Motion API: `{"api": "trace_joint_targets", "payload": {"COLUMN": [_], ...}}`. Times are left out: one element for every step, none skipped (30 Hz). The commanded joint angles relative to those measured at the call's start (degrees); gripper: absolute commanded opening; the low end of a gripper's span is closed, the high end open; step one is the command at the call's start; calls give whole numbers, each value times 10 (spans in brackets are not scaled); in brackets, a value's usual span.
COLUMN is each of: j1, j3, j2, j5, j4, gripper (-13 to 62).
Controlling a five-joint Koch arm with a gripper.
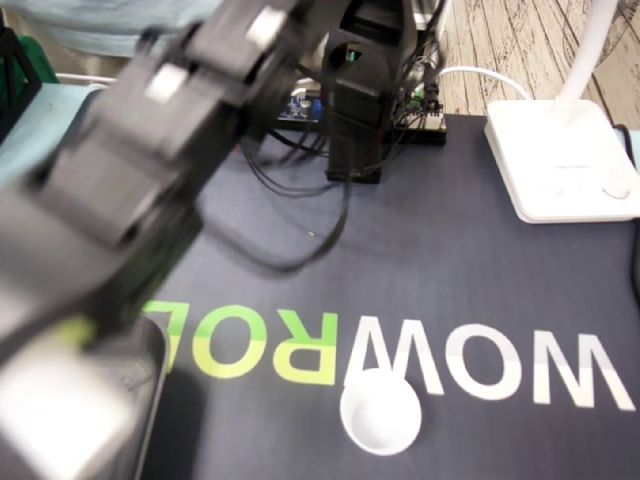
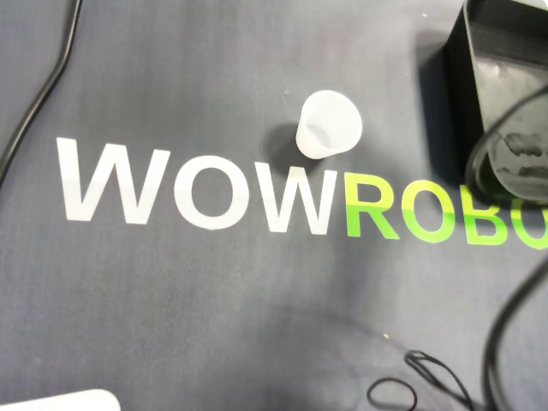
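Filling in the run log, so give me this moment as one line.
arm: blurred, over green letters | white cup: upright on mat by WOW, untouched | lamp base: far corner

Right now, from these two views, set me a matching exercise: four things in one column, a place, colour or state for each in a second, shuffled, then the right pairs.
1 white cup
2 white lamp base
3 ROBO letters
4 black box

A green print on the dark mat
B top right corner of the overhead view
C standing upright, open end up
D top right of the fixed view

Pairs: 1-C, 2-D, 3-A, 4-B
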Motion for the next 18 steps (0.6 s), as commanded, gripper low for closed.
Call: {"api": "trace_joint_targets", "payload": {"j1": [18, 22, 27, 40, 48, 51, 57, 61, 63, 66, 73, 76, 77, 79, 79, 80, 80, 80], "j3": [-68, -77, -86, -103, -109, -108, -108, -108, -108, -108, -105, -105, -104, -101, -97, -92, -87, -83], "j2": [-20, -34, -47, -76, -100, -111, -134, -149, -164, -177, -200, -211, -218, -223, -227, -229, -231, -232], "j5": [110, 143, 175, 255, 336, 363, 424, 454, 484, 519, 585, 620, 640, 657, 673, 689, 702, 712], "j4": [-10, -10, -11, -20, -50, -63, -100, -125, -149, -171, -214, -230, -243, -256, -268, -279, -289, -299], "gripper": [28, 27, 27, 27, 27, 27, 27, 27, 27, 27, 27, 27, 27, 27, 27, 27, 28, 27]}}
